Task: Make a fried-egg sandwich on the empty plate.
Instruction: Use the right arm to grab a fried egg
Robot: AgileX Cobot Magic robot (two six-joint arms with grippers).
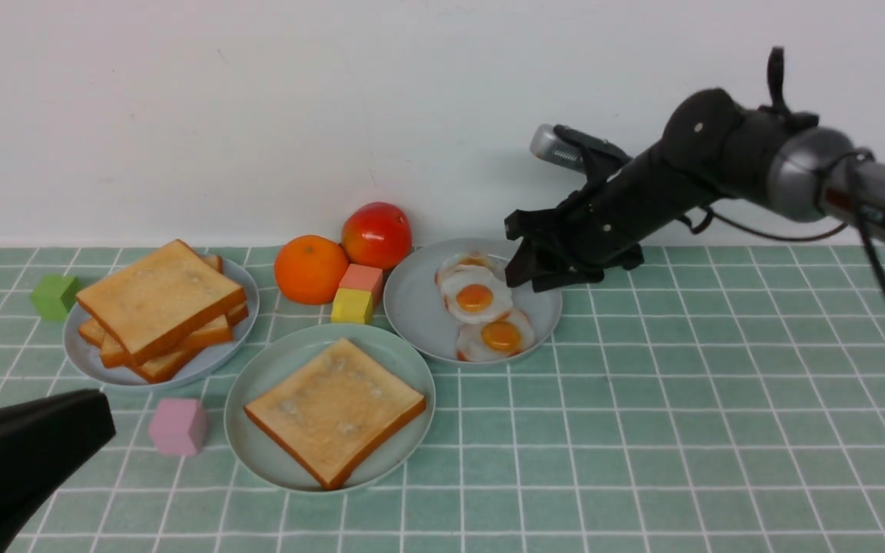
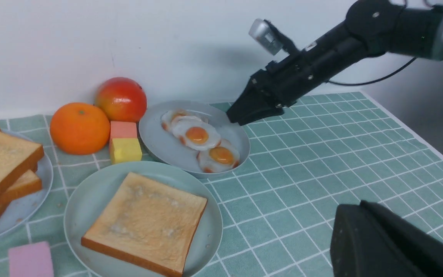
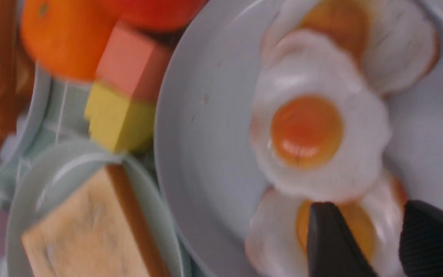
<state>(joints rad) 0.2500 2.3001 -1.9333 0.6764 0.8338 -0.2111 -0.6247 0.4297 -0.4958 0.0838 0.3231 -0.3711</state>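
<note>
On the desk (image 1: pixel 642 422), the mint-green plate (image 1: pixel 258 384) holds only one toast slice (image 1: pixel 335 409). Behind it a grey-blue plate (image 1: pixel 415 307) holds three fried eggs (image 1: pixel 475 296). The right tool (image 1: pixel 532 278) hangs above its right rim, fingers slightly apart, gripping nothing. The left tool (image 1: pixel 97 422) is closed.

The right fingers (image 3: pixel 329 238) run off the picture's edge and hide part of the yolk of the fried egg (image 3: pixel 273 238) under them, and all around them is blurred. The left fingers (image 2: pixel 383 246) are cropped, but they are closed together.
</note>
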